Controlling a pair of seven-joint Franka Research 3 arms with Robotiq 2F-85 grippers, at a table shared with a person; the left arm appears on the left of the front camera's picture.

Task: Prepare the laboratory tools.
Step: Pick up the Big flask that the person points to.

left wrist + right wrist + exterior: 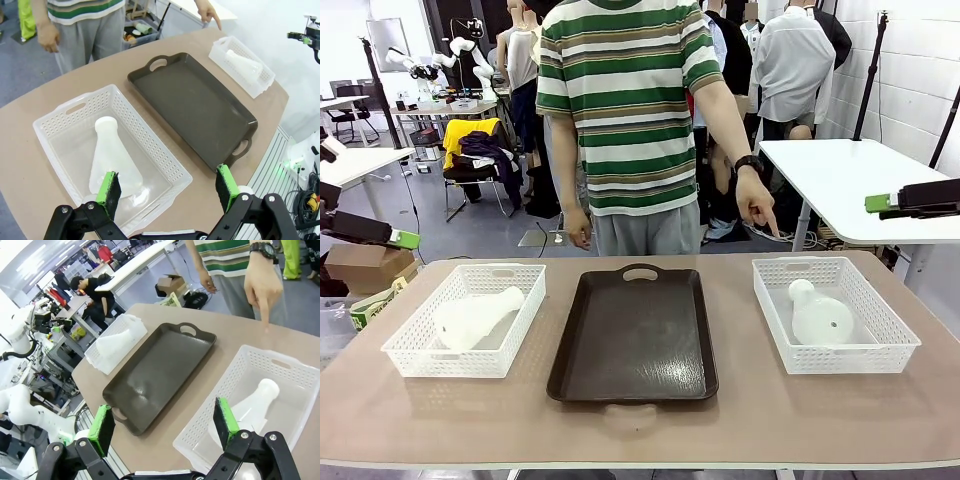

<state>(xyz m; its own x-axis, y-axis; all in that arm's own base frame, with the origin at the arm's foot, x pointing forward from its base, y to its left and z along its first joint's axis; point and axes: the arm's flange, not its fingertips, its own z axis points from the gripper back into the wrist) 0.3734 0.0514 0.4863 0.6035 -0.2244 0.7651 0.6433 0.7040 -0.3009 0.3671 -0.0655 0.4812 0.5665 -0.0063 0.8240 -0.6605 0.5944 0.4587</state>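
— Tools first: how do they stand?
— Left tool (167,186) is released, its green pads spread wide with nothing between them. It hangs high off the worktop's (640,430) left side, looking down on the left basket (165,160). Right tool (164,426) is just as wide and just as empty, raised off the right side over the right basket (210,415).
— And the flasks?
— One in each white lattice basket, both lying on their sides. The left Erlenmeyer flask (112,162) has its wide base toward the robot's side and its neck slanting away toward the tray. The right Erlenmeyer flask (817,315) also lies base nearest, neck toward the far side.
— What sits between the baskets?
— A dark brown tray (635,335) with cut-out handles at its near and far ends, apart from both baskets.
— Farther back?
— A person in a green-striped shirt stands at the far edge. One hand (757,205) points a finger down at the worktop just behind the right basket. The other hand (578,228) hangs at the person's side.
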